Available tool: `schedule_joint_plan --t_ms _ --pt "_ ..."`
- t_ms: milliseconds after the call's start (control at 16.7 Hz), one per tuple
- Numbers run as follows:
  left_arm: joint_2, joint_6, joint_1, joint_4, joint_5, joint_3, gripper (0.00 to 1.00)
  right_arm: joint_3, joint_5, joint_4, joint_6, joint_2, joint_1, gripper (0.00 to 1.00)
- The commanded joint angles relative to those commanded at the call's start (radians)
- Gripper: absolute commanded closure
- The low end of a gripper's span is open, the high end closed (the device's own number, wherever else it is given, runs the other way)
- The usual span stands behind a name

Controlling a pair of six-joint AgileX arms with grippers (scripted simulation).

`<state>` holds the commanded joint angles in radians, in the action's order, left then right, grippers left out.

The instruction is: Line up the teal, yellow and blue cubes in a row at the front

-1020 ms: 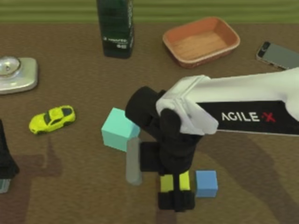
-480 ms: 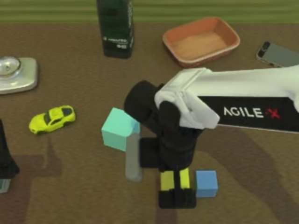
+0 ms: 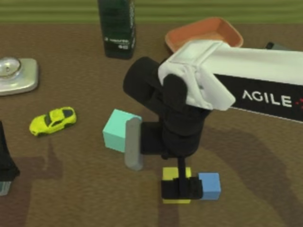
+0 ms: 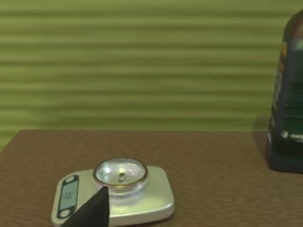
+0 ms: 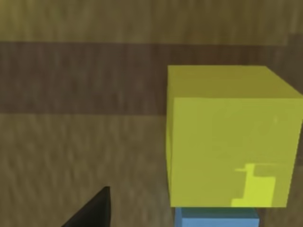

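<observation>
The yellow cube (image 3: 169,173) rests on the table at the front, a small gap between it and the blue cube (image 3: 209,185) to its right. My right gripper (image 3: 181,189) hovers just above the yellow cube, open, with nothing held. In the right wrist view the yellow cube (image 5: 227,137) stands free beside the blue cube (image 5: 215,218), and one dark fingertip (image 5: 97,210) is well apart from it. The teal cube (image 3: 116,130) sits farther back and to the left, partly behind the right arm. My left gripper (image 3: 4,188) stays parked at the table's left edge, open.
A dark green bottle (image 3: 117,28) and an orange-brown tray (image 3: 208,23) stand at the back. A silver kitchen scale (image 3: 16,75) and a yellow-green toy car (image 3: 53,120) lie at the left. The right arm hides most of a phone (image 3: 277,46).
My right gripper has let go of the yellow cube and risen, with the arm swinging toward the back. The yellow cube stays beside the blue one. The left arm has not moved.
</observation>
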<state>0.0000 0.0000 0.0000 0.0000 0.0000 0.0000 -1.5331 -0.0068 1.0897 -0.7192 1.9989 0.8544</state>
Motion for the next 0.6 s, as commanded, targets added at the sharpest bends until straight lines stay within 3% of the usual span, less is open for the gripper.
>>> schedule_joint_plan --t_ms 300,600 --pt "0.030 -0.003 -0.011 -0.021 0.001 0.030 0.00 0.025 -0.004 -0.023 0.011 -0.025 -0.020 0.00" --pt "0.292 -0.024 -0.085 -0.179 0.002 0.279 0.00 0.203 -0.027 -0.178 0.093 -0.270 -0.139 0.00"
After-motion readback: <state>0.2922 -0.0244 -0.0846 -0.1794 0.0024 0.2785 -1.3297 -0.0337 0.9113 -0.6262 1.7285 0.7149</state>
